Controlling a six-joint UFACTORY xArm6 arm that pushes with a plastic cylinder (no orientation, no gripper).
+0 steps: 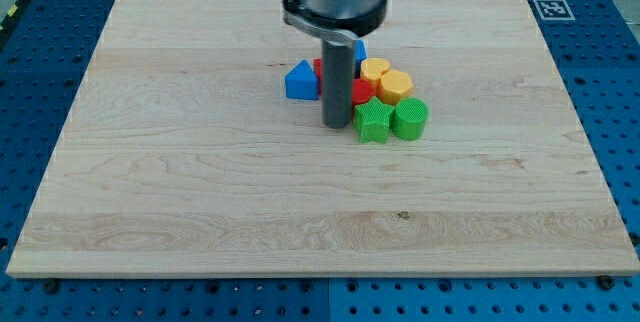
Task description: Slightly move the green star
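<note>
- Now the green star [373,120] lies near the surface [200,182] centre, just right of my tip [336,123], apparently touching.
- A plain rod, my tip grasps nothing.
- Green cylinder [410,119] abuts the star's right; yellow blocks [387,80], red block [361,92] behind.
- Blue triangle [300,81] sits left of the rod.

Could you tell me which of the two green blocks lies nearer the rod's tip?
The green star. It sits just to the view's right of my tip, while the rounder green block lies beyond the star, farther right.
</note>
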